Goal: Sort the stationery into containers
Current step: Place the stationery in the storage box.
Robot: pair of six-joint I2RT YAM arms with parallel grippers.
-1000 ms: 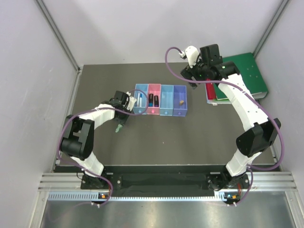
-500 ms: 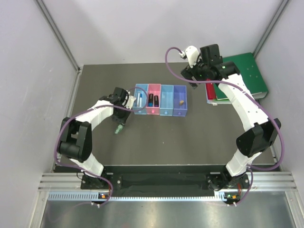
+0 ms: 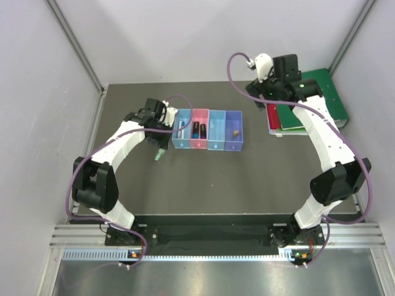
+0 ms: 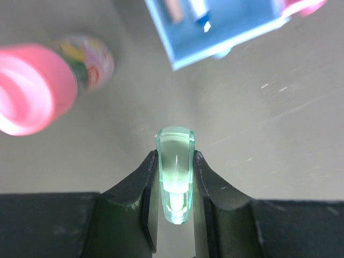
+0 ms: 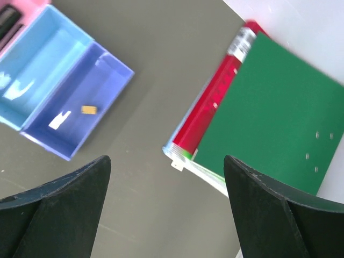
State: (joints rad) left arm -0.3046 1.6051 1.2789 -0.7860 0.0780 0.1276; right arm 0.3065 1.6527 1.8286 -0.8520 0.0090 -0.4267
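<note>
One table [image 3: 203,179]: dark grey, pale walls around it, everything below stands on it or hangs over it
Left arm [image 3: 120,145]: white, bent out over the left half of the table, reaching toward the left end of the bins
Right arm [image 3: 327,139]: white, stretched to the far right corner, its wrist above the folder
Green binder [image 3: 315,92]: flat in the far right corner, lying partly over the folder
Red folder [image 3: 273,116]: under the binder's left edge, a red strip showing beside the green
Row of bins [image 3: 216,129]: four joined, running left to right light blue, pink, light blue, violet, mid-table
Right gripper [image 5: 166,161]: jaws spread wide and gripping nothing, over the bare table between the violet bin and the folder
Left gripper [image 4: 174,158]: jaws narrow, pinched on the green marker, just left of the first blue bin
Bottle [image 4: 48,80]: pink cap, patterned label, on the table near the first blue bin; blurred, upright or lying I cannot tell
Green marker [image 4: 174,177]: pale and clear, sticking out past the fingertips toward the table
Blue-white pen [image 3: 183,128]: inside the first blue bin
Two dark markers [image 3: 199,129]: side by side in the pink bin
Tan nub [image 5: 88,109]: alone on the floor of the violet bin
</note>
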